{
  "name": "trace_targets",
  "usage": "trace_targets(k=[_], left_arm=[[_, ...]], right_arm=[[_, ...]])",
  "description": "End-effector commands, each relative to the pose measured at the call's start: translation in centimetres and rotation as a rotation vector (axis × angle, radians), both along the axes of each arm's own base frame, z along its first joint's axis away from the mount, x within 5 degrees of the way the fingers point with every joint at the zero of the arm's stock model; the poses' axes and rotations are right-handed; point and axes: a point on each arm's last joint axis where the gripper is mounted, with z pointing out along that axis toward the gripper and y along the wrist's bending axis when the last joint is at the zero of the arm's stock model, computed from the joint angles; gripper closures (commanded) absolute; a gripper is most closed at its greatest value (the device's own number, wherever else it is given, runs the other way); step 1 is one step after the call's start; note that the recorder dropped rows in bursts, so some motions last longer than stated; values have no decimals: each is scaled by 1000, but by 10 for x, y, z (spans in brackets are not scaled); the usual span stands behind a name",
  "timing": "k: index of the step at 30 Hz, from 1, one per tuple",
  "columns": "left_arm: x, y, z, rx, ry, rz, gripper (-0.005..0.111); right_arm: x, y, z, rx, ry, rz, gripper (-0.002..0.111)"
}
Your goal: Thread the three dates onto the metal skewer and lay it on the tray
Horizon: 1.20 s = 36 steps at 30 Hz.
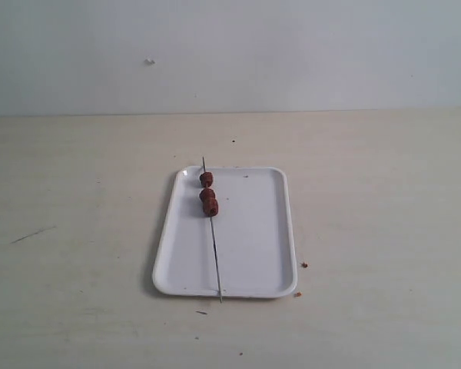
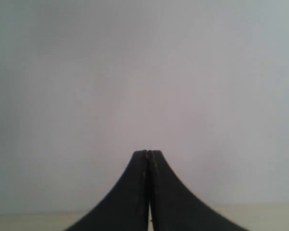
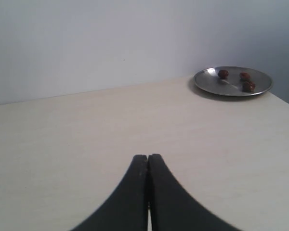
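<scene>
Exterior view: thin grey metal skewer (image 1: 215,254) lies lengthwise on flat white rectangular tray (image 1: 253,254), long axis near-to-far, tips just past both rims. Dark reddish-brown wrinkled dates (image 1: 208,201) bunched toward far end. Left gripper (image 2: 149,153) and right gripper (image 3: 148,156): jaws pressed together, empty. Neither wrist view shows the skewer, so nearer arm undeterminable.

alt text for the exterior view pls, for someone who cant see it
A thin grey metal skewer lies lengthwise on a flat white rectangular tray, its tips overhanging both short rims, with dark reddish-brown wrinkled dates threaded near its far end. The tray sits on a pale wooden table, with small brown crumbs beside it.
</scene>
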Motion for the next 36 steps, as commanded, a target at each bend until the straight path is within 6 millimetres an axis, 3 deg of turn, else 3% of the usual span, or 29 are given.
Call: trace_targets(k=[1,5,13,19,36], left_arm=[[9,-2,-33,115,75,30,107],[16,-3,-66,191,159,35,107],[17,4,-76,154,280,142,107],[14,8,-95,167,495,201,107],[14,7,-96,174,505,198,107]], right_arm=[[0,0,-1,-6,-3,-5,108],[0,0,-1,-6,-3,-5,108],[0,0,-1,-6,-3,-5,108],[0,0,-1,-6,-3,-5,108],[0,0,-1,12,-9,-4,108]])
